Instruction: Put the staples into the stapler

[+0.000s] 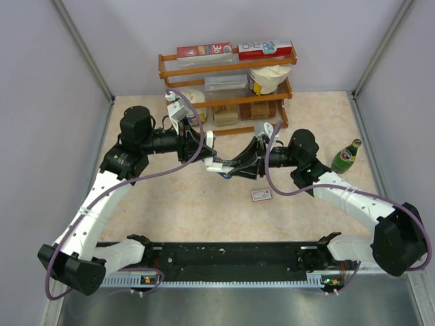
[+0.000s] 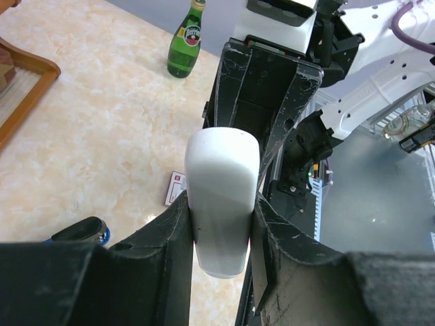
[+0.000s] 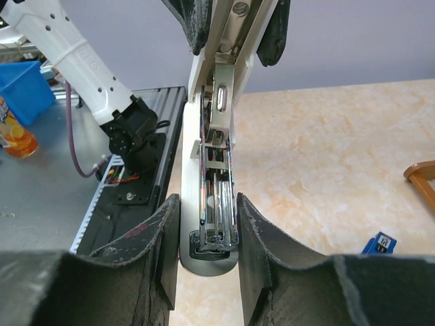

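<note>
A white stapler (image 1: 221,165) is held open in the air between both grippers, above the middle of the table. My left gripper (image 2: 223,204) is shut on its white top cover (image 2: 223,176). My right gripper (image 3: 207,210) is shut on its base, with the open metal magazine channel (image 3: 219,197) facing the camera. I cannot tell whether a staple strip lies in the channel. The small red-and-white staple box (image 1: 261,195) lies flat on the table just in front of the grippers, and its edge shows in the left wrist view (image 2: 175,188).
A green glass bottle (image 1: 345,156) stands at the right. A wooden shelf rack (image 1: 228,88) with boxes and a bag stands at the back centre. A small blue object (image 3: 378,243) lies on the table under the grippers. Grey walls close both sides.
</note>
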